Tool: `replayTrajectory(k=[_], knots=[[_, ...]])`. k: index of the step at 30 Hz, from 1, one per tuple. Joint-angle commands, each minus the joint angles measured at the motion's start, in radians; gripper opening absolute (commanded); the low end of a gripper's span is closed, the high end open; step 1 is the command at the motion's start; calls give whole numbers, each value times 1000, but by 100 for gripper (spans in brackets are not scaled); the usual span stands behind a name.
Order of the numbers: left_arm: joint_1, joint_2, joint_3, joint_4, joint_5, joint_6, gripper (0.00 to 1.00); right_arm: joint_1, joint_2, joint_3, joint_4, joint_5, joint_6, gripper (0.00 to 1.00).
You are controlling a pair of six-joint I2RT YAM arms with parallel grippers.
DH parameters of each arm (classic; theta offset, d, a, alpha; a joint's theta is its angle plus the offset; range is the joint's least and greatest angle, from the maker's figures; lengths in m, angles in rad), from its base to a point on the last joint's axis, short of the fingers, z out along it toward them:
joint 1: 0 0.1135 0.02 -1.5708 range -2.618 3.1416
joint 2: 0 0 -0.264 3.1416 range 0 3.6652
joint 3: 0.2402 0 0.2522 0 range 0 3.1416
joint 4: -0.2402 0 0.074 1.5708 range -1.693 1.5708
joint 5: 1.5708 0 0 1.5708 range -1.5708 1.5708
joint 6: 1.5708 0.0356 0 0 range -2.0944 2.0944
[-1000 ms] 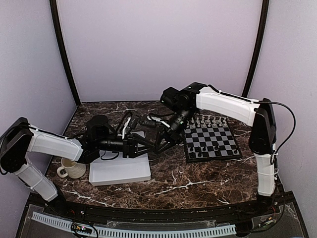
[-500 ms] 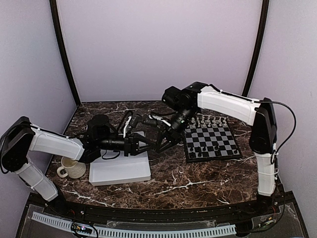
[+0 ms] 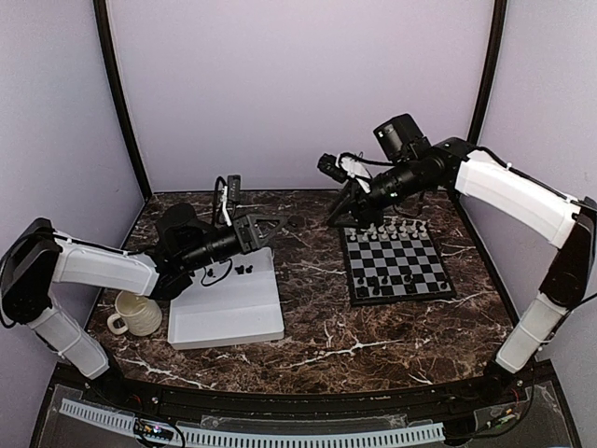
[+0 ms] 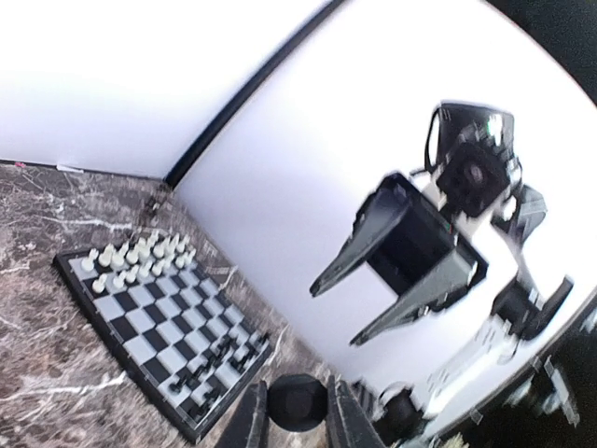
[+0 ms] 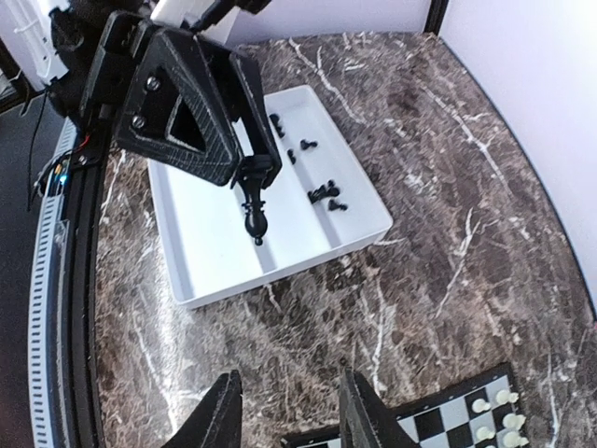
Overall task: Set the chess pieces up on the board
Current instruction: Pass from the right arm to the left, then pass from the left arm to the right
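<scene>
A small black chess piece [image 5: 254,213] is shown sticking out level from the tips of the left claw [image 5: 255,173], which is closed on the piece's base end and held in the air above a plain white rectangular tray [image 3: 229,322]. Several loose black chessmen [image 5: 326,196] are scattered in the tray's far part, below the claw. The small square chessboard [image 3: 396,254] of black and silver-grey checks is set on the dark marbled counter [image 3: 373,336] to the right of the tray, well apart from the held piece. White chessmen [image 3: 387,227] are ranged along its far rows, and a few black ones [image 3: 387,280] are placed on its near rows. The right claw [image 5: 289,397] is raised near the board's far left corner, its fingers parted with nothing between them. A cream mug [image 3: 135,317] is seen just left of the tray.
</scene>
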Motion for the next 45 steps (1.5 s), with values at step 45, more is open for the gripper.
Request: replayTrajectory(k=[45], knots=[[5,383,34,755,-82,-759,5,123,169,110,235,137,85,36]])
